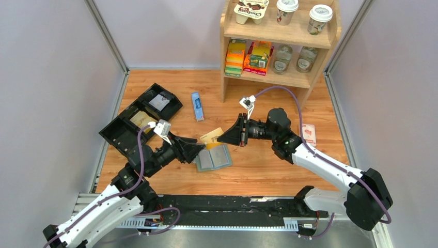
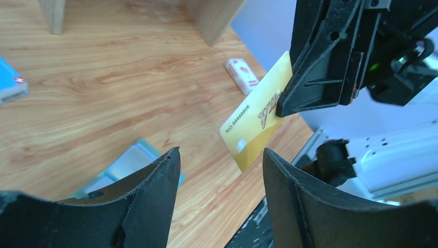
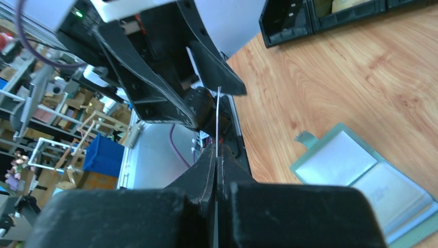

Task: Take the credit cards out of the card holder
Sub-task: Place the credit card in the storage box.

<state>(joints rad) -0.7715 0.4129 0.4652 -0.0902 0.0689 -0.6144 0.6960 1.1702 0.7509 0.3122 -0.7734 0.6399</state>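
While the right claw (image 3: 217,153) pinches one credit card (image 2: 253,124), the left claw (image 2: 221,155) gapes near one open card holder (image 1: 214,157).

A long narrow blue box (image 1: 197,106) lies on the wooden bench (image 1: 268,168) between a black compartmented plastic tray (image 1: 111,132) and a wooden shelf unit (image 1: 279,35) holding paper cups (image 1: 287,10) and glass jars (image 1: 282,58). A small white-and-red packet (image 1: 309,134) lies to the right.

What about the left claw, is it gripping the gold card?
No, the left claw stands open; the right claw pinches the gold card.
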